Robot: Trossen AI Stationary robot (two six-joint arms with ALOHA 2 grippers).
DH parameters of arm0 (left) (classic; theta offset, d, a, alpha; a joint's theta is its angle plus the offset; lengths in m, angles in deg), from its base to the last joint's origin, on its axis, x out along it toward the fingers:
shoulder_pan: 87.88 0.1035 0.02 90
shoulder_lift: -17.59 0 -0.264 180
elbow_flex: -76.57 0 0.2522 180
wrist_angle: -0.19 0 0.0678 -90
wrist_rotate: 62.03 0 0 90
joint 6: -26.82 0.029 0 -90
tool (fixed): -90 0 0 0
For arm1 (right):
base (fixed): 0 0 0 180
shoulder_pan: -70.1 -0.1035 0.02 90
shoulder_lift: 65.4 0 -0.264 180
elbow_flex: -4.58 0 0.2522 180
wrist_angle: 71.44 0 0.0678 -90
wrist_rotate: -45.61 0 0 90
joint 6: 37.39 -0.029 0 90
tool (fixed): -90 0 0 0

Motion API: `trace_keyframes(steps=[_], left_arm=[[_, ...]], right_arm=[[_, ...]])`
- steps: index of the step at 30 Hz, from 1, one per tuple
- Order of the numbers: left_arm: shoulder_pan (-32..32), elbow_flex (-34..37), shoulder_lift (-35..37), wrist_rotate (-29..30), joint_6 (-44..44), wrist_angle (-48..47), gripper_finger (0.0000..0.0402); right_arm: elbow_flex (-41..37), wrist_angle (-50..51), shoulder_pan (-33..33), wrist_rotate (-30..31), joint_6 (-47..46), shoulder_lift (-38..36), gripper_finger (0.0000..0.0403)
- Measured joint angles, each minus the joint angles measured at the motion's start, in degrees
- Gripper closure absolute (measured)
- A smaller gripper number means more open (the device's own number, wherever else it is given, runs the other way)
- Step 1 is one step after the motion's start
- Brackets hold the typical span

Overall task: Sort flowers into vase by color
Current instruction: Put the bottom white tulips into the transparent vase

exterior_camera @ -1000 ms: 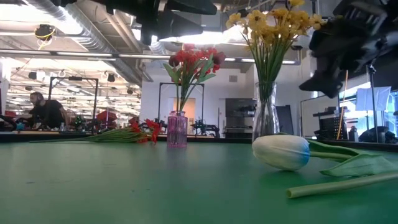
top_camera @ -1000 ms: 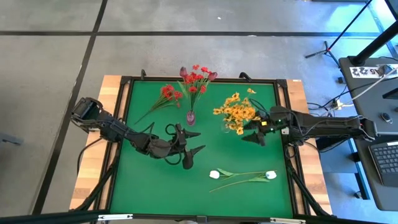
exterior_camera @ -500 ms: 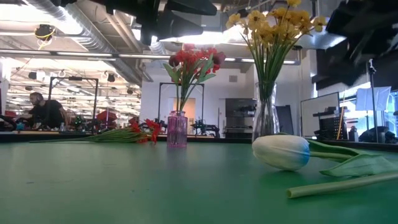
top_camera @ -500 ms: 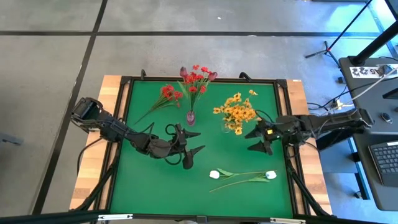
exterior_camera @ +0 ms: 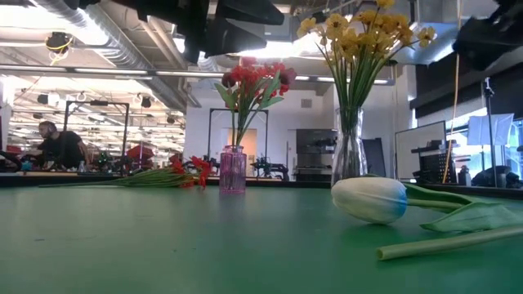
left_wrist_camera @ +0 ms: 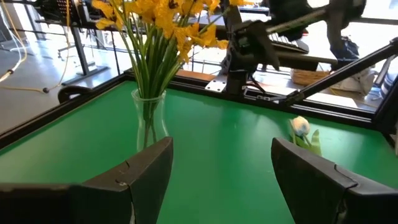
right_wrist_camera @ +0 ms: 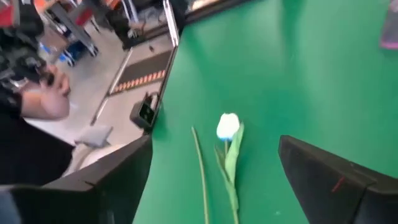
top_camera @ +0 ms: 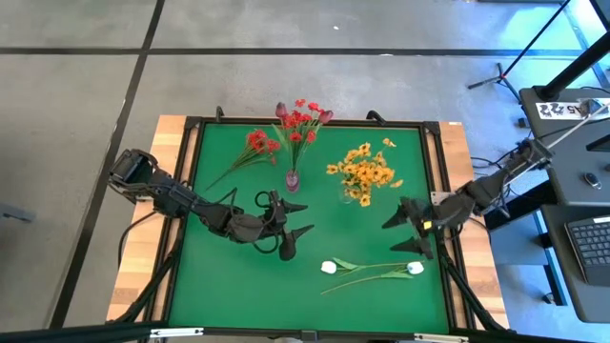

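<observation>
A pink vase (top_camera: 292, 179) at the far middle holds red sprays (top_camera: 301, 120) and maroon buds. One red spray (top_camera: 255, 145) lies flat on the mat to its left. A clear vase (exterior_camera: 349, 151) holds the yellow sprays (top_camera: 365, 171). Two white buds (top_camera: 329, 268) (top_camera: 416, 269) lie on their stems near the front edge. My right gripper (top_camera: 402, 235) hangs open above the mat, between the yellow vase and the right-hand white bud (right_wrist_camera: 228, 126). My left gripper (top_camera: 299, 219) hangs open near the table's middle, facing the yellow vase (left_wrist_camera: 149, 121), and holds nothing.
A raised black frame (top_camera: 437, 181) rims the green mat. Bare mat lies at the near left (top_camera: 238, 286). A person (exterior_camera: 57, 147) sits far back in the room beyond the table.
My right gripper has swung away from the yellow vase toward the table's near right, rising a little and rolling, and stays open. The yellow sprays stand free in their vase. My left arm has kept still.
</observation>
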Motion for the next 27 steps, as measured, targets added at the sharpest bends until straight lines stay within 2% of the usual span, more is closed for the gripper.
trace_keyframes(steps=[4, 10, 13, 17, 27], left_arm=[[-0.01, 0.0, 0.0, -0.14, -1.03, -0.62, 0.0136], [0.0, 0.0, 0.0, -0.16, -2.33, -0.6, 0.0136], [0.0, 0.0, 0.0, -0.65, -2.57, -0.6, 0.0136], [-0.03, 0.0, 0.0, -1.96, -2.81, -0.58, 0.0136], [-0.28, 0.0, 0.0, -4.62, -4.03, -0.91, 0.0136]], right_arm=[[0.0, -4.8, -7.34, 5.82, -1.47, 5.4, 0.0089], [0.02, -17.87, -14.62, 6.66, -1.22, 15.71, 0.0126], [0.02, -20.43, -17.04, 10.1, -1.49, 20.39, 0.0137], [0.02, -22.6, -17.74, 11.82, -3.65, 26.95, 0.0147], [3.78, -24.36, -17.74, 8.76, -4.69, 41.93, 0.0168]])
